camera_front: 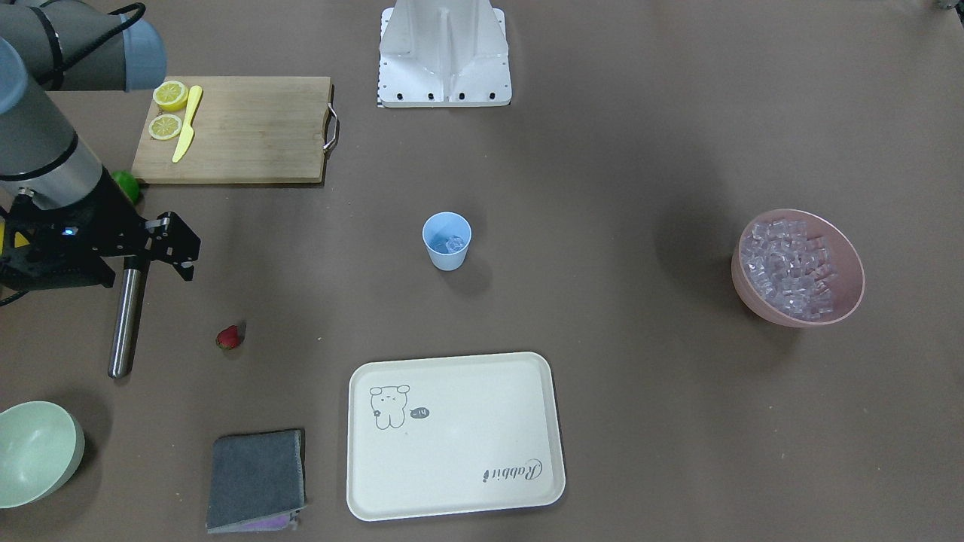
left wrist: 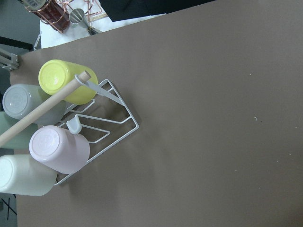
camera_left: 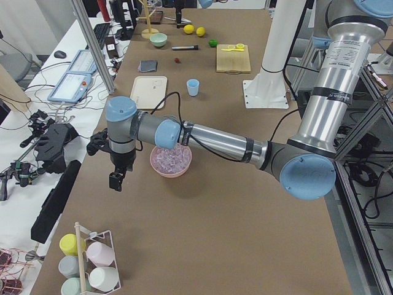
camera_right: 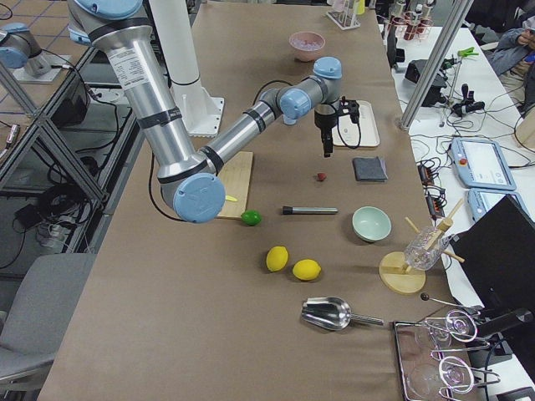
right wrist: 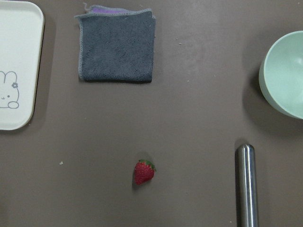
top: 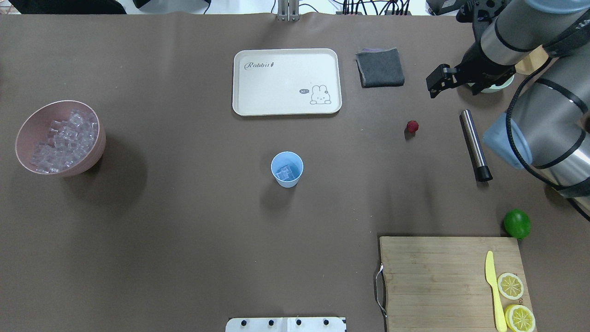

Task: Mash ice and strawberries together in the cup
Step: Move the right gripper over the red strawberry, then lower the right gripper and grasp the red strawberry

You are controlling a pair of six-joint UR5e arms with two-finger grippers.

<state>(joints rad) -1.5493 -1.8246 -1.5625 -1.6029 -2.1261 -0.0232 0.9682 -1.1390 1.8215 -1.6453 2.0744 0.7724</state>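
At mid-table, nearest the robot, a light blue cup (top: pixel 287 183) stands upright with a few clear ice cubes (top: pixel 284 171) inside. Farther out on the robot's right, a small red strawberry (top: pixel 412 126) lies on the brown table, well apart from the cup, with a metal rod (top: pixel 475 145) lying near it. Beyond them the right gripper (top: pixel 437 82) hangs above the table, its claw spread and empty. At the table's left end, the left gripper (camera_left: pixel 115 180) hovers beside a pink bowl (top: pixel 27 133) of ice; its claw is spread.
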